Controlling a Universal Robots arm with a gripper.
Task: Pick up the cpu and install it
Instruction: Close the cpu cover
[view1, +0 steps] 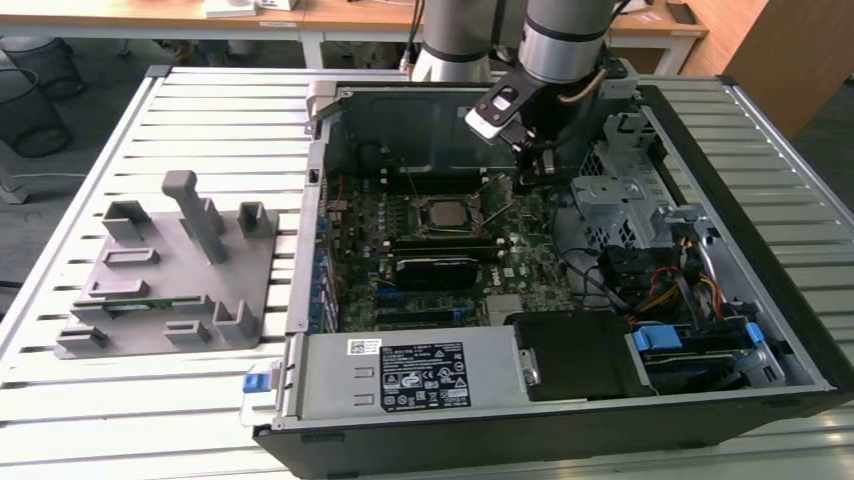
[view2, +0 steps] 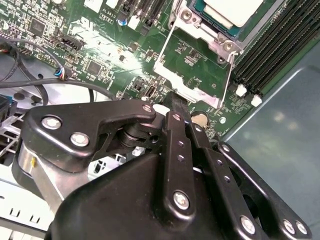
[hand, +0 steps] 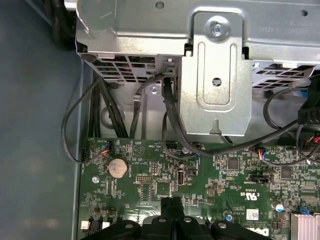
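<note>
Silvery square cpu (view2: 232, 10) lies seated on the green motherboard (view2: 105, 55); black gripper (view2: 175, 98), closed on nothing, hangs just beside the open steel retention frame (view2: 186, 89); any push there wants gentleness.

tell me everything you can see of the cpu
The small flat square cpu with a silvery-grey metal top lies flat in its socket on the green motherboard. In the second wrist view the socket's metal hold-down frame is swung open beside it. Nothing rests on it; the black gripper hangs apart, toward the exterior view's right.
</note>
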